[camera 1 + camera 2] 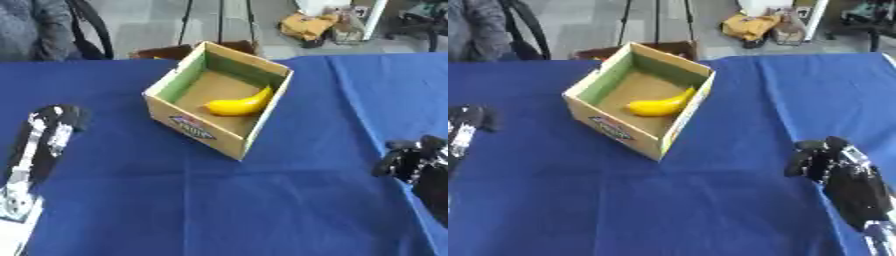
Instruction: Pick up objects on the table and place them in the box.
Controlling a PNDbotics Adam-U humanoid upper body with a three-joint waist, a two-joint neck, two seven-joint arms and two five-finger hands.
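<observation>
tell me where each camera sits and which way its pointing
Left eye view: in the robot's head, looking down at the blue table and box; left hand at the left edge, right hand at the right edge.
Right eye view: beside it, same downward aim; right hand shows more fully, left hand only partly.
Shared: the box holding a banana, both hands empty.

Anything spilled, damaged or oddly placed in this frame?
Nothing stands out. The banana lies inside the cardboard box, which sits upright but turned at an angle on the blue tablecloth. No spill or damage shows.
</observation>
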